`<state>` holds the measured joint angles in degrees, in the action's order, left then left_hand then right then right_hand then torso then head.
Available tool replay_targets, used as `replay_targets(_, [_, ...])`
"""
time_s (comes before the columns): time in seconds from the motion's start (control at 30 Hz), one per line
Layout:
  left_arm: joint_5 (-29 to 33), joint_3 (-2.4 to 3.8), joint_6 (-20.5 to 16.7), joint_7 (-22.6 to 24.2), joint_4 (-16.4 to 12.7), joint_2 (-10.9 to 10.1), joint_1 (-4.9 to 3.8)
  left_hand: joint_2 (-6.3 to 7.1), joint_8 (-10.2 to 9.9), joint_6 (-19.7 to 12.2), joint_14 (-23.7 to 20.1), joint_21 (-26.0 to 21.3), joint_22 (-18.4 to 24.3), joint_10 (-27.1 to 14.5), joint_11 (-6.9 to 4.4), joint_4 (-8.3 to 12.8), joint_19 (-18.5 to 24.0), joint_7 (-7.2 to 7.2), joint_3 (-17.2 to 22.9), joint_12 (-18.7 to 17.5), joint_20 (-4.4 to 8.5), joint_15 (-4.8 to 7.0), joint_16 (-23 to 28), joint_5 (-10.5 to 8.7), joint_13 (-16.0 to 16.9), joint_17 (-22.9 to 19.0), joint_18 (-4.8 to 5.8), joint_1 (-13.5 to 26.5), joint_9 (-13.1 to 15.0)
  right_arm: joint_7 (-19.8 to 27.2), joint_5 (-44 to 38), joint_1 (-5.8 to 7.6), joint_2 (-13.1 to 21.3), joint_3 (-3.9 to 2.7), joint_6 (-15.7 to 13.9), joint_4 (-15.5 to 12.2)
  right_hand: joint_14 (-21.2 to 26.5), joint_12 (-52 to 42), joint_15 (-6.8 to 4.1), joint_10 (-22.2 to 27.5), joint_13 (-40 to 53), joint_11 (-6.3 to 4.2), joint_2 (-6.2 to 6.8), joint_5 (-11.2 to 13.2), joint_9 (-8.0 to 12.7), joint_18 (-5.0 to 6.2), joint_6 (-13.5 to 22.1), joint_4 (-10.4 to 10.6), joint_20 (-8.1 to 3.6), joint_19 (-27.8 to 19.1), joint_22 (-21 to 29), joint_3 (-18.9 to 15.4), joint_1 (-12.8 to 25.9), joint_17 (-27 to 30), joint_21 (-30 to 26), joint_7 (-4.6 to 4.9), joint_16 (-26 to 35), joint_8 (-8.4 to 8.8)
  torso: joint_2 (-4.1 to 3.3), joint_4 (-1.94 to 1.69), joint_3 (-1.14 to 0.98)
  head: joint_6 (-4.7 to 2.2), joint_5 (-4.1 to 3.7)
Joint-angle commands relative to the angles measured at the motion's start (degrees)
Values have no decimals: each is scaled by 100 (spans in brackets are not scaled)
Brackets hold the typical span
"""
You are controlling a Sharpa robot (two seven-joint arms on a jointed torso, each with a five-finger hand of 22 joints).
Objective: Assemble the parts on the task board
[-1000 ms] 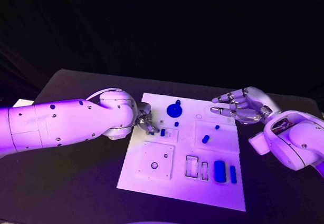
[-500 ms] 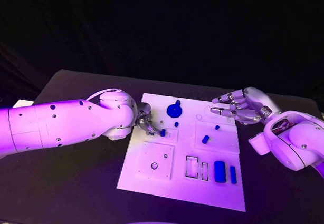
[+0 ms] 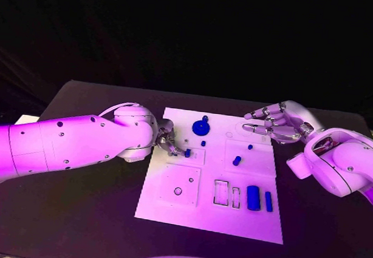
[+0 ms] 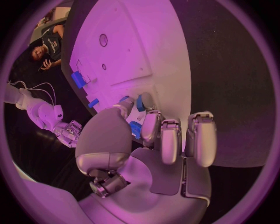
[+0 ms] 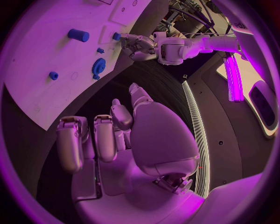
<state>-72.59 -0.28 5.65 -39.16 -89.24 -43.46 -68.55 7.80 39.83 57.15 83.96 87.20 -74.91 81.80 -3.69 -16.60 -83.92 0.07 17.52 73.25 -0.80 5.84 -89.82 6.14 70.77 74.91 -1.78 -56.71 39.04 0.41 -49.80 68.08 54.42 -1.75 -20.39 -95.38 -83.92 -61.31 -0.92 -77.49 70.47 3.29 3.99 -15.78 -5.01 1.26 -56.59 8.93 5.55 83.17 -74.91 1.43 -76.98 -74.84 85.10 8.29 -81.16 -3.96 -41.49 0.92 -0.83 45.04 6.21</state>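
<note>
The white task board (image 3: 210, 216) lies mid-table. My left hand (image 3: 168, 141) rests at the board's left edge and pinches a small blue part (image 3: 187, 153) between thumb and finger, low over the board; the pinch on the part (image 4: 140, 102) is plain in the left wrist view. My right hand (image 3: 274, 124) hovers over the board's far right corner, fingers loosely curled and apart, holding nothing. On the board lie a blue round disc (image 3: 202, 128), a small peg (image 3: 203, 142), a short cylinder (image 3: 237, 160), a blue block (image 3: 252, 197) and a thin bar (image 3: 268, 201).
The board has a square recess with a hole (image 3: 178, 190) at its near left and narrow slots (image 3: 222, 193) beside the block. Black table (image 3: 73, 216) surrounds the board. A pale sheet (image 3: 25, 118) lies at the table's left edge.
</note>
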Motion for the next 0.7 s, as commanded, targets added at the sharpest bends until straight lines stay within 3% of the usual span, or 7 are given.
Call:
replay_targets(0.03, [67,-38,202,-388,3,-12,56,-70,-10,36,604,26,-1307,45,10,4,-472,-12,-31,27,52,38,-18,23,6,1509,103,1,-4,29,-37,-4,-9,0,51,6,-277,31,-3,38,-6,-8,-19,-42,-6,115,-11,5,-12,-38,-585,-44,56,7,-31,-5,27,-8,-4,1,-2,2,7])
replay_targets(0.33, [65,-21,86,-380,-33,-13,55,-159,-3,42,604,46,-1324,61,4,16,-483,-20,-10,50,54,40,-18,37,33,1509,109,-80,-10,31,-34,-5,-23,0,67,23,-277,31,-3,38,-6,-8,-19,-42,-6,115,-11,5,-12,-38,-585,-44,56,7,-31,-5,27,-8,-5,3,4,7,5])
replay_targets(0.7, [59,17,18,-375,-79,-20,54,-175,-1,45,604,50,-1328,64,2,19,-486,-22,-1,54,54,41,-18,41,37,1509,110,-100,-12,34,-4,-6,-36,0,78,35,-277,31,-3,38,-6,-8,-19,-42,-6,115,-11,5,-12,-38,-585,-44,56,7,-31,-5,27,-8,-4,3,6,5,6])
